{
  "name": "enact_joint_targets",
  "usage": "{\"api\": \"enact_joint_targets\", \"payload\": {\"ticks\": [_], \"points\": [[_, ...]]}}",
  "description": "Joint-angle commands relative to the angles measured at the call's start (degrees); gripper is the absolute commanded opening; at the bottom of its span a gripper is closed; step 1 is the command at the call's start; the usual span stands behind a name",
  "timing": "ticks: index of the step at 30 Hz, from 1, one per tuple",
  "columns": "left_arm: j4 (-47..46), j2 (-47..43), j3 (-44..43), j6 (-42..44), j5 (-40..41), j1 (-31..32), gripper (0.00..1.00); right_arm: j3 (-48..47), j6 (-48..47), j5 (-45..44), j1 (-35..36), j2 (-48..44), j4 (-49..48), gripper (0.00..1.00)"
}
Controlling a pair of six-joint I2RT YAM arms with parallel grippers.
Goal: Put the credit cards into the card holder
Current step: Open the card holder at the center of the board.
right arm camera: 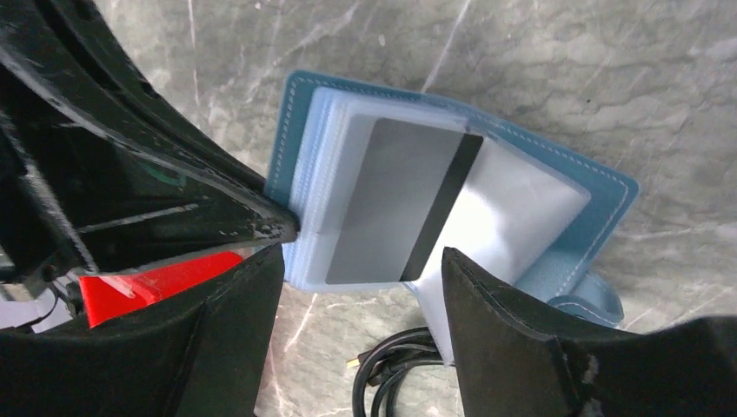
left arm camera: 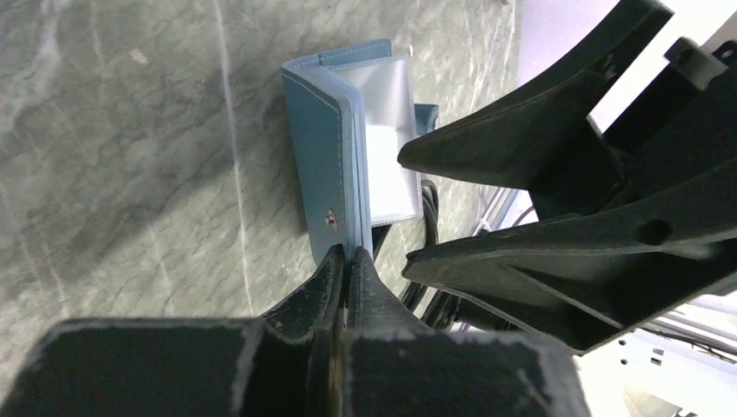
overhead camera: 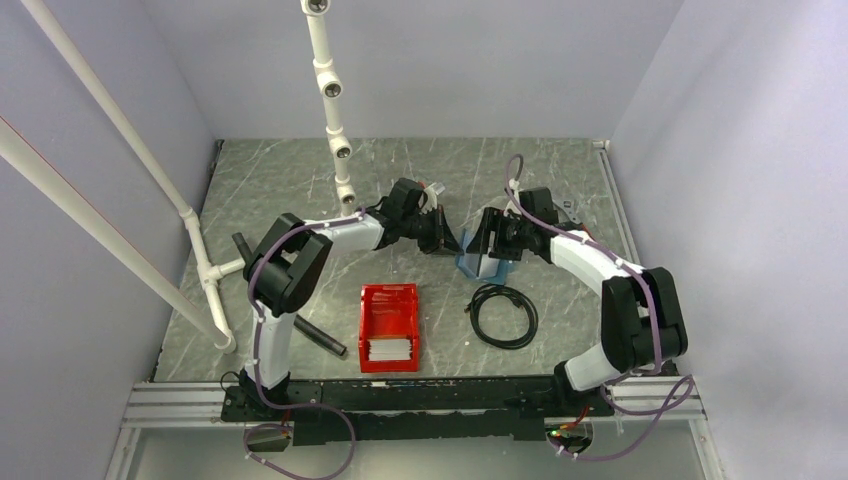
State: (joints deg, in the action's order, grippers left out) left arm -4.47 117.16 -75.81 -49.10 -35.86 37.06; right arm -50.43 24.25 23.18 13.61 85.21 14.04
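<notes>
The blue card holder [overhead camera: 478, 262] is held open above the table between my two grippers. My left gripper [left arm camera: 348, 256] is shut on the edge of its blue cover [left arm camera: 322, 148], near the snap. A grey credit card [right arm camera: 391, 200] with a black stripe sits among the holder's clear sleeves [right arm camera: 521, 200]. My right gripper [right arm camera: 362, 254] is open just below that card, its fingers on either side and holding nothing. More whitish credit cards [overhead camera: 388, 349] lie in the red bin.
A red plastic bin [overhead camera: 389, 325] stands in front of the holder, towards the near edge. A coiled black cable [overhead camera: 503, 314] lies right of the bin, just under the right gripper. A dark stick-like object [overhead camera: 320, 336] lies left of the bin. White pipes [overhead camera: 333, 100] rise at the back left.
</notes>
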Motion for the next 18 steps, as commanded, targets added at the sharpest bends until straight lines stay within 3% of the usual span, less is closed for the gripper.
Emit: {"api": "enact_joint_targets", "payload": {"ticks": [1,10,18], "points": [[3.0,-2.3,-2.9,1.6,2.0,0.2,0.0,1.3,0.7,1.4,-0.1,1.0,-4.4,0.68],[4.4,-1.4,-5.0,1.2,2.4,0.3,0.0,2.2,-0.3,3.1,1.7,2.7,-6.7,0.71],[7.1,-1.6,-6.1,2.2,2.8,0.3,0.0,0.9,-1.5,-4.8,2.5,4.6,-2.2,0.66]]}}
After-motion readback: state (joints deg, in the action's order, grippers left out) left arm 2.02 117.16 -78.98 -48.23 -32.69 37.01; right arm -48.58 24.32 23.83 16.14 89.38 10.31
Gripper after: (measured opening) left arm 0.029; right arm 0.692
